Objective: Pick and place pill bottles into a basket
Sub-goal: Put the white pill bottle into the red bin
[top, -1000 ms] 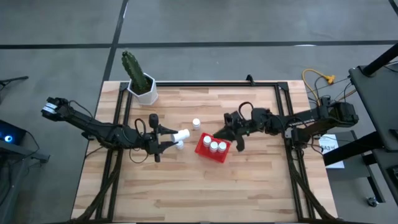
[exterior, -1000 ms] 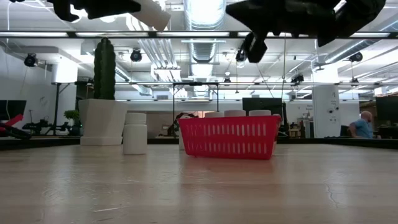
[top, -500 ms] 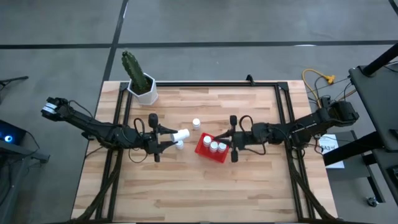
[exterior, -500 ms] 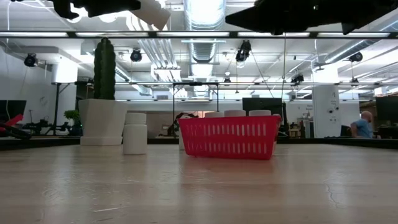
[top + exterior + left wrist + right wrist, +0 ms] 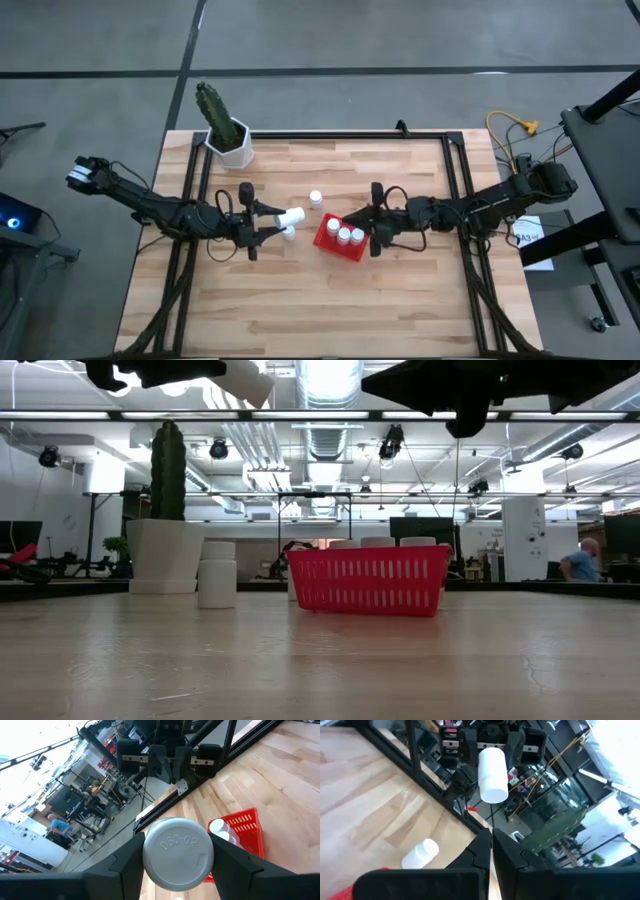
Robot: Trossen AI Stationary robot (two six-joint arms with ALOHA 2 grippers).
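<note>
Since a second ago the right gripper (image 5: 374,236), clenched empty, has turned in place beside the basket (image 5: 328,238). The left gripper (image 5: 284,221) grasps a pill bottle (image 5: 291,216) left of it. Releasing short could drop it outside. The right wrist view shows the bottle airborne.

This is a large open lab or workshop hall. Exposed ceiling ducts (image 5: 325,385) and hanging lights run across the top of the low view, a seated person (image 5: 578,563) works at far right, and equipment racks (image 5: 95,800) fill the upper left of the left wrist view.
</note>
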